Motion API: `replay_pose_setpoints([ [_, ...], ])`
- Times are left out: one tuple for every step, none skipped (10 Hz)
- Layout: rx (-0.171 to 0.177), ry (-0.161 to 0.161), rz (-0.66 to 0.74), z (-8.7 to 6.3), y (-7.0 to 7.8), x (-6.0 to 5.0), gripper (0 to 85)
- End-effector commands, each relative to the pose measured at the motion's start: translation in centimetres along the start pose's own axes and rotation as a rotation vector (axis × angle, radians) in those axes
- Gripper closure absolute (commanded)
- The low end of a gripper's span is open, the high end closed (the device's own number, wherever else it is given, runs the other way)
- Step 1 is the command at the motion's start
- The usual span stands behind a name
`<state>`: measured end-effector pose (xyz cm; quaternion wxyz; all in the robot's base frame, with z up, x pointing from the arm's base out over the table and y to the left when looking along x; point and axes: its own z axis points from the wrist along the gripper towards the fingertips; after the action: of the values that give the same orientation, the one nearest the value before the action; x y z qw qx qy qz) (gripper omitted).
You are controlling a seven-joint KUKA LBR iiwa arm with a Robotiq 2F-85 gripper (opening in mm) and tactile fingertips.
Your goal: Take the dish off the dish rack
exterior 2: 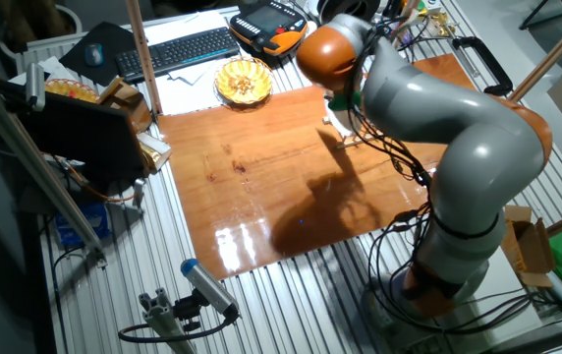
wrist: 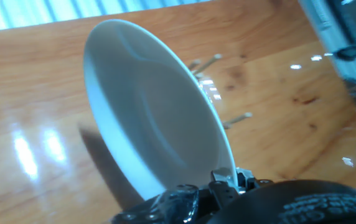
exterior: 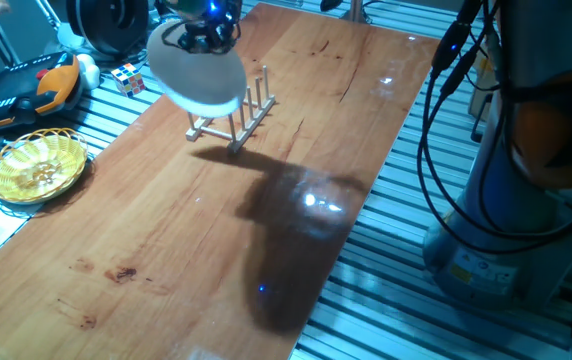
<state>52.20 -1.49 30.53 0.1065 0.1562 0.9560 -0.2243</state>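
Pincer: I have the pincer (exterior: 204, 38) clamped onto the rim of the dish (exterior: 197, 68); in the hand view the white edge runs straight down into the dark jaws at the bottom of the frame, so I read them as closed on it.

Dish position: it hangs tilted in the air, up and to one side of the dish rack (exterior: 238, 112). In the hand view I see the dish (wrist: 153, 115) with dowel tips of the rack (wrist: 218, 93) poking out behind it.

Contact with rack: from the fixed view I see the lower edge of the dish above the pegs, but the two overlap in the frame, so I cannot say for sure it is fully free of them.

Done so far: by my judgement the grasp is made and the lift out of the slots is mostly complete.

Left to do: I judge I must carry the dish clear of the rack and, if it is to be set down, place it on bare worktop (exterior: 186, 240).

Nearby things: a yellow woven basket (exterior: 38, 167) sits well apart at the worktop's edge; it plays no part here.

Other fixed view: the arm (exterior 2: 438, 128) hides most of the rack and dish, so I get little from it.
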Motion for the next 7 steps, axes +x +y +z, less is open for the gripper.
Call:
replay_pose_setpoints([
  [-0.028,0.006,-0.014,-0.1,0.6,0.0,84.0],
  [-0.055,0.015,-0.031,-0.2,1.5,0.0,84.0],
  [-0.086,0.027,-0.051,-0.1,2.4,0.0,84.0],
  [-0.111,0.044,-0.066,0.0,3.5,0.1,84.0],
  [-0.130,0.056,-0.072,0.1,4.5,0.3,84.0],
  [-0.149,0.061,-0.082,0.2,5.5,0.7,84.0],
  [-0.168,0.068,-0.084,0.1,6.2,1.1,84.0],
])
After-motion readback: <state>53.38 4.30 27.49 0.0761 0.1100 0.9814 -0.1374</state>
